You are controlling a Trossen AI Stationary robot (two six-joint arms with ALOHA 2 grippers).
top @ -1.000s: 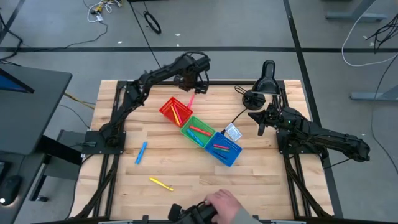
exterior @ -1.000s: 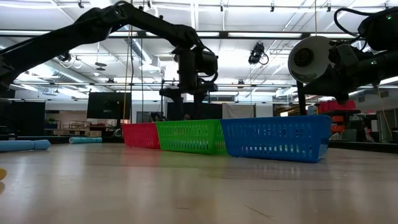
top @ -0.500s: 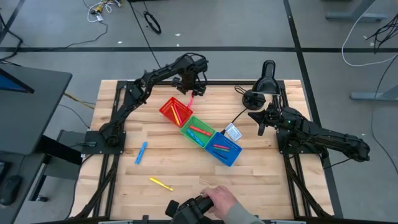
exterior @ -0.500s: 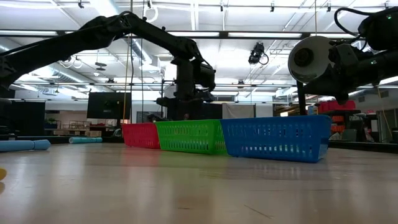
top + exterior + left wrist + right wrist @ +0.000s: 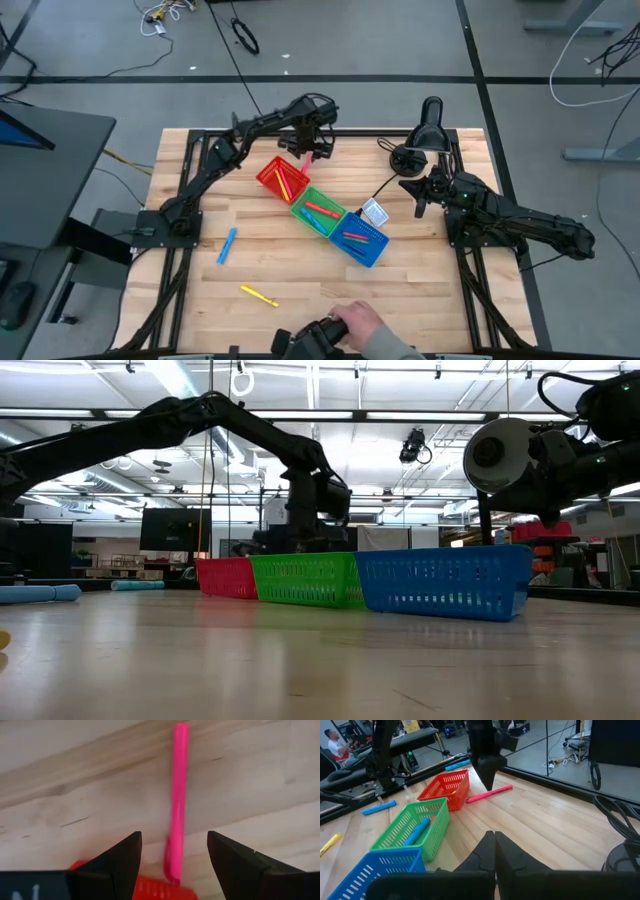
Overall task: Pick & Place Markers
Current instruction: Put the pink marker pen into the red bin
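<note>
Bright ceiling strip lights backlight the low view; the left wrist view is motion-blurred.

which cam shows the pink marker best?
Left wrist view: the pink marker lies full length on the wood between the left gripper's open jaws. Right wrist view shows it smaller beside the red bin. High view: mostly hidden. Low view: not visible.

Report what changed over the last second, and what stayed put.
The left gripper has come down over the pink marker beside the red bin, fingers open on either side of it, not yet gripping. The marker lies where it was. The right gripper, shut, the bins and the loose blue marker and yellow marker stayed put.
</note>
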